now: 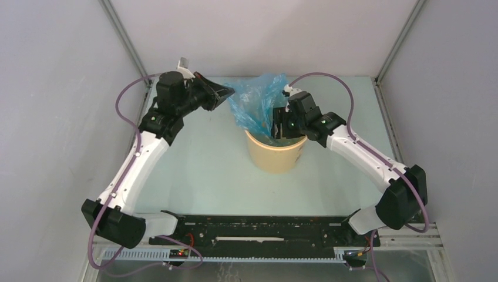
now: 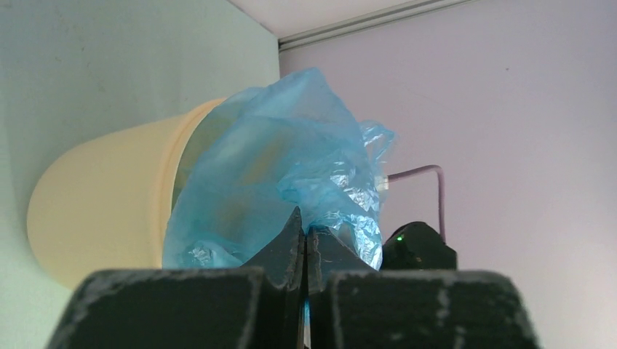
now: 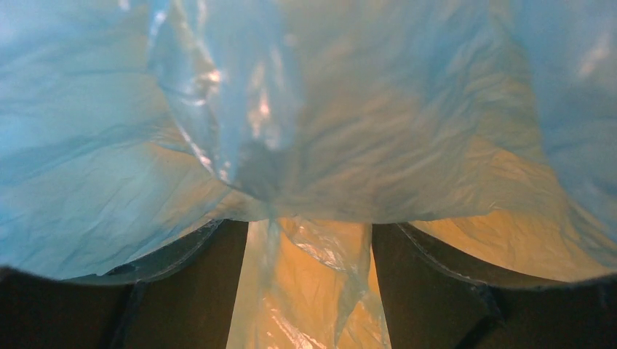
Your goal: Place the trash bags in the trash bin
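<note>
— What do we hold in the left gripper (image 2: 305, 243)?
— We have it clamped on a fold of the blue bag (image 1: 253, 97), reaching in from the left.
— And the right gripper (image 1: 278, 126)?
— Jaws apart, dipped into the yellow bin (image 1: 275, 157), film draped over them. The bag sits partly inside.

The white-shelled left arm (image 1: 138, 158) and right arm (image 1: 364, 154) are ending in the black left gripper (image 1: 230, 91) and right gripper (image 1: 277, 130). Purple cables (image 1: 120, 103) are looping off each, green lights (image 1: 153, 118) are glowing, and a black base rail (image 1: 258, 229) is joining them.
</note>
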`<action>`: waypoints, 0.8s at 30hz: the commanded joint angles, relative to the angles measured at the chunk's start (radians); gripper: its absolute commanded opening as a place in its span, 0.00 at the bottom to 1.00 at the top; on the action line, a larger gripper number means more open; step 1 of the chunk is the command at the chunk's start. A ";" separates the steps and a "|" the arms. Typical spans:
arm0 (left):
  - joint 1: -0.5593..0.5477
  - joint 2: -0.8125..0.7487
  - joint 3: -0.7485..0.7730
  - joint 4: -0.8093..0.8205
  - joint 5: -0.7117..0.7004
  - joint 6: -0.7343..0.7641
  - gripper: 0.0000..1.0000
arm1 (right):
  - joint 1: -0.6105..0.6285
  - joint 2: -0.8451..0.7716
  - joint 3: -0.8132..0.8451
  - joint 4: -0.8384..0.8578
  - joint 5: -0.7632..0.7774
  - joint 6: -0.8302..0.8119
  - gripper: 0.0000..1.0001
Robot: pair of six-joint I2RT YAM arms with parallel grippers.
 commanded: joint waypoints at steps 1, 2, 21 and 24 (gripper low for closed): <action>-0.038 -0.025 -0.029 0.021 -0.012 0.010 0.00 | 0.006 -0.080 0.018 -0.006 -0.043 -0.004 0.72; -0.046 -0.024 -0.027 0.022 -0.016 0.010 0.00 | 0.004 -0.104 0.024 -0.019 -0.048 -0.003 0.72; -0.105 -0.124 -0.079 -0.043 -0.056 0.023 0.00 | -0.160 -0.158 0.413 -0.148 -0.110 0.033 0.89; -0.107 -0.124 -0.092 -0.045 -0.044 0.019 0.00 | -0.189 -0.049 0.520 -0.128 -0.132 0.100 0.88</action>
